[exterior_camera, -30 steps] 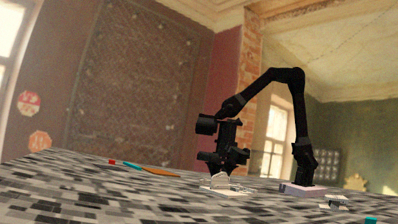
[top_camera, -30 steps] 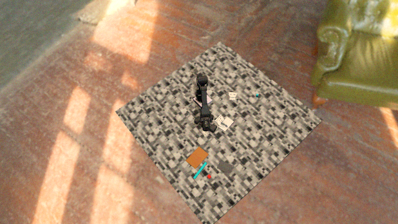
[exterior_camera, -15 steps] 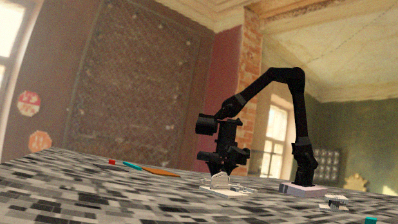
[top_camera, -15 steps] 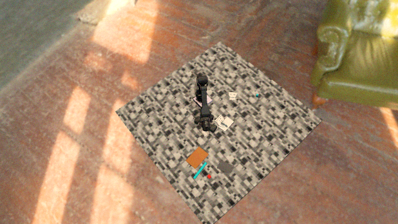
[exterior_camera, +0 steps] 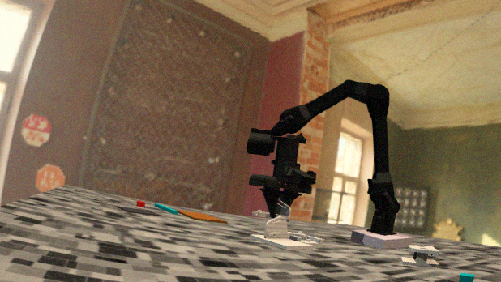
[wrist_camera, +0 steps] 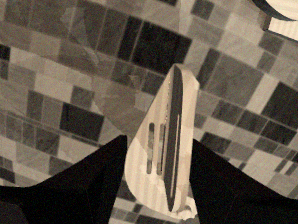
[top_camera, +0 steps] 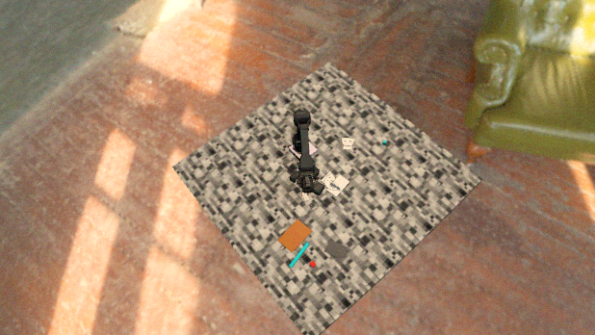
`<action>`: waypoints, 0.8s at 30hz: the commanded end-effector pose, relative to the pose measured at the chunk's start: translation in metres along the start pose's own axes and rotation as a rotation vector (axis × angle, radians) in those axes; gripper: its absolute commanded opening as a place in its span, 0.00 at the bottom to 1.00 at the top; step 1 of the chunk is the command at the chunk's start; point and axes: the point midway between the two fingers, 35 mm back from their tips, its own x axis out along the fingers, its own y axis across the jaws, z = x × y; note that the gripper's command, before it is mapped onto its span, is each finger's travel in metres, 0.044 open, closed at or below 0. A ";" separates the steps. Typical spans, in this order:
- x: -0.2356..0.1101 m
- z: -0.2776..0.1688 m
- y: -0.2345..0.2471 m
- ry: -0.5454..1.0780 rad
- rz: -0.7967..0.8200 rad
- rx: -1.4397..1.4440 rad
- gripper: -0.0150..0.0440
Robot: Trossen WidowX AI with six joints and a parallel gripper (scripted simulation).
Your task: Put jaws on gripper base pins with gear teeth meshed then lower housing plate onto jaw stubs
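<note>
My gripper [exterior_camera: 280,211] [wrist_camera: 156,143] is shut on a pale jaw [wrist_camera: 142,155] [exterior_camera: 286,208], which stands on edge between the fingers. Its slots and a few gear teeth show in the wrist view. The white gripper base [top_camera: 340,189] [exterior_camera: 280,243] lies close beside the gripper. An upright rounded white part [exterior_camera: 276,227] stands on it; I cannot tell surely whether it is the other jaw. A white plate-like part [top_camera: 348,141] [exterior_camera: 422,248], likely the housing plate, sits raised over a small plate farther off. The jaw's lower edge is unclear.
A small white part [exterior_camera: 260,213] lies behind the gripper. An orange plate [top_camera: 295,235] [exterior_camera: 203,216], a cyan bar [top_camera: 298,255] [exterior_camera: 166,208], a red block [top_camera: 313,264] [exterior_camera: 140,203] and a dark grey plate [top_camera: 336,248] lie farther out. A teal block [top_camera: 384,142] [exterior_camera: 466,277] lies beyond the raised plate.
</note>
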 end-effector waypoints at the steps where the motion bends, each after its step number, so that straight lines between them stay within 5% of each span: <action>1: -0.011 0.000 0.000 0.001 -0.001 -0.005 0.48; 24: -0.039 0.030 -0.015 -0.002 -0.001 0.257 0.48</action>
